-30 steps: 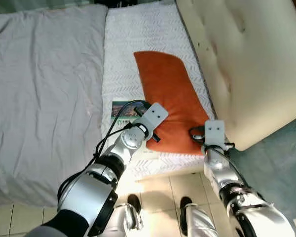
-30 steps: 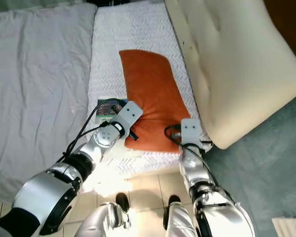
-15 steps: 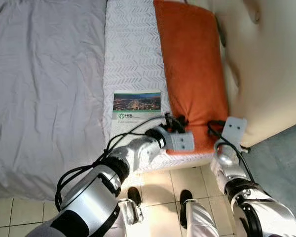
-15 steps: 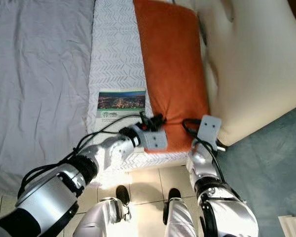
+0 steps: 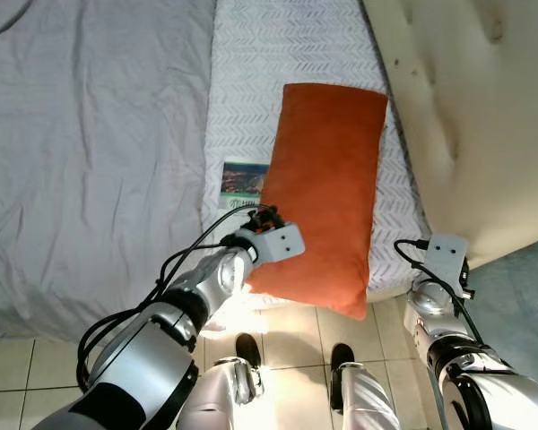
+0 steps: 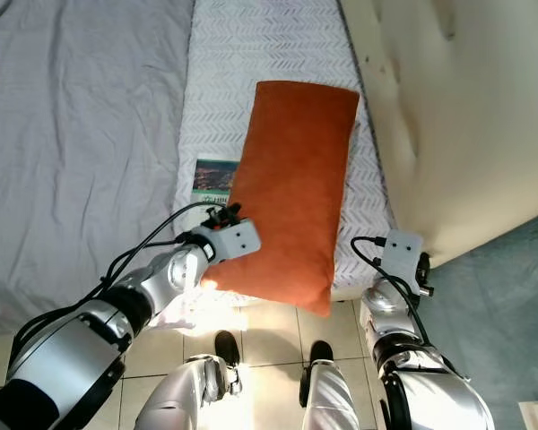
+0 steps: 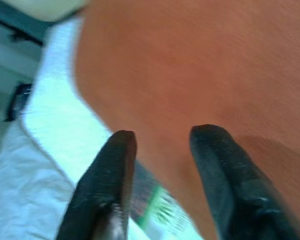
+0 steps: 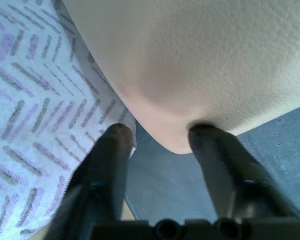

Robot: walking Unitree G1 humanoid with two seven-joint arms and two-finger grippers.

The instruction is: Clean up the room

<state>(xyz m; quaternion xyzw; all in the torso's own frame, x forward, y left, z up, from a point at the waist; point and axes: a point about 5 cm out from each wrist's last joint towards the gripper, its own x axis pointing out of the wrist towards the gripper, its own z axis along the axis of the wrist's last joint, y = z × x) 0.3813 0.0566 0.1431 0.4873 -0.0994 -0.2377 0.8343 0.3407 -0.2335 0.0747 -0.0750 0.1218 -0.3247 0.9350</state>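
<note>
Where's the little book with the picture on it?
The booklet lies on the white patterned mattress, half tucked under the orange pillow's left edge, just beyond the left gripper.

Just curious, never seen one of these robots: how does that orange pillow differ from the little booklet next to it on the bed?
The orange pillow is large, plump and plain; the booklet is small, flat and printed with a picture. The pillow overhangs the bed's near edge, while the booklet lies wholly on the bed, partly hidden under the pillow. Both are rectangular and rest on the patterned white cover.
</note>
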